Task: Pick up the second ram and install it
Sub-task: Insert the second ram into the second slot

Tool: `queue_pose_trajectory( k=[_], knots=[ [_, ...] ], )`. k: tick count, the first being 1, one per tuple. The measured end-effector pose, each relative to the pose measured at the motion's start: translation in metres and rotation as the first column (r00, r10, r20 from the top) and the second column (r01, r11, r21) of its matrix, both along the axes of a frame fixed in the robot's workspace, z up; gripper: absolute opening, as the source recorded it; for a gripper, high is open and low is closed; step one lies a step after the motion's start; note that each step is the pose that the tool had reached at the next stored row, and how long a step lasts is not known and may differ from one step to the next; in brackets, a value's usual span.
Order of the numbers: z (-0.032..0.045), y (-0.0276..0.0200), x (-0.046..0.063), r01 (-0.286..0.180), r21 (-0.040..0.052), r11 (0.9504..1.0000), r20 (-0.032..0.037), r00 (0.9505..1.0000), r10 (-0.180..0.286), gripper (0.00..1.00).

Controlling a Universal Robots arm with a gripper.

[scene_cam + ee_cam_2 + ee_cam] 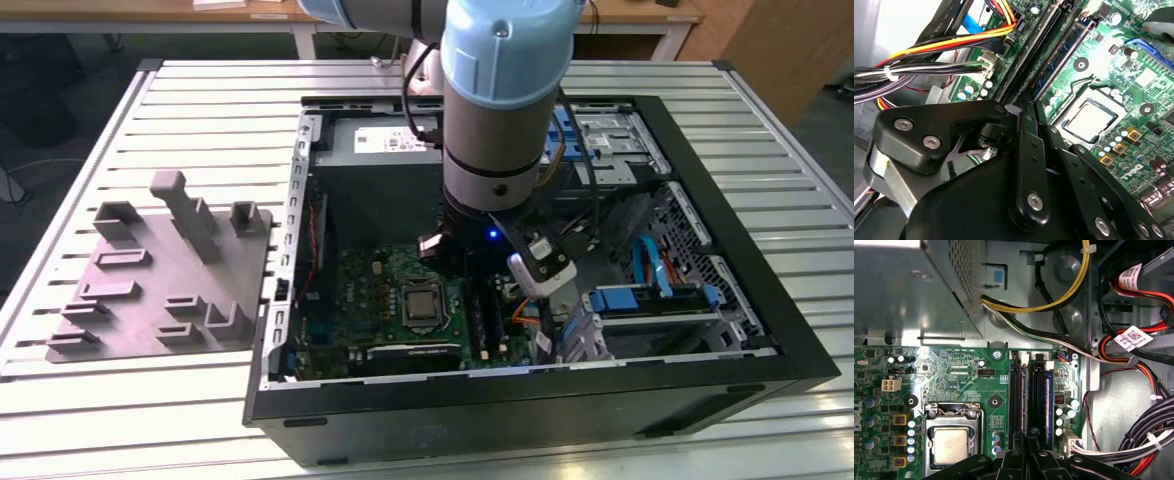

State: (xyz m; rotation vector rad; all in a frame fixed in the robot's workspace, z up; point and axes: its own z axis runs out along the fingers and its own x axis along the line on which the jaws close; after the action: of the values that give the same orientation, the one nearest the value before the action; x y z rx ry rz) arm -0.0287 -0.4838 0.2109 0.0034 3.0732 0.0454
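My gripper [473, 278] is down inside the open computer case [787, 330], over the memory slots of the green motherboard [367, 290]. In both wrist views its black fingers [1026, 145] stand close together, and a thin dark stick, the second ram [1036, 395] [1046, 70], runs edge-on from between the fingertips along a slot. The gripper [1029, 441] looks shut on it. Right beside it another dark memory stick [1049, 400] [1061, 52] with a blue label sits in the neighbouring slot.
The processor socket [951, 445] lies next to the slots. Bundled cables [1134, 365] and the grey power supply box [909, 285] crowd the other sides. A grey fixture [160, 270] with upright tabs lies on the slatted table at the exterior view's left.
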Motion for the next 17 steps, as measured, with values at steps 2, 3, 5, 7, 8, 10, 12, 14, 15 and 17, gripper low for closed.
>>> queue_pose_trajectory(
  k=[2,3,5,7,8,10,12,14,15,17],
  knots=[
    [0.0000,0.0000,0.000,0.000,0.0000,1.0000,0.0000,1.0000,0.000,0.14],
    [-0.0001,0.0000,0.000,0.000,0.0002,1.0000,0.0001,1.0000,0.000,0.15],
    [-0.0001,0.0000,0.000,0.000,0.0002,1.0000,0.0001,1.0000,0.000,0.20],
    [0.0000,0.0000,0.000,0.000,0.0001,1.0000,0.0001,1.0000,0.000,0.27],
    [0.0004,0.0000,0.000,0.000,-0.0002,1.0000,-0.0001,1.0000,0.000,0.27],
    [0.0070,0.0000,0.000,0.000,0.0001,1.0000,0.0000,1.0000,0.000,0.27],
    [0.0161,0.0000,0.000,0.000,0.0002,1.0000,0.0001,1.0000,0.000,0.27],
    [0.0251,0.0006,0.000,0.000,-0.0001,1.0000,0.0000,1.0000,0.000,0.27],
    [0.0296,0.0014,0.000,0.000,-0.0001,1.0000,0.0000,1.0000,0.000,0.27],
    [0.0385,0.0018,0.000,0.000,0.0000,1.0000,0.0001,1.0000,0.000,0.19]
  ],
)
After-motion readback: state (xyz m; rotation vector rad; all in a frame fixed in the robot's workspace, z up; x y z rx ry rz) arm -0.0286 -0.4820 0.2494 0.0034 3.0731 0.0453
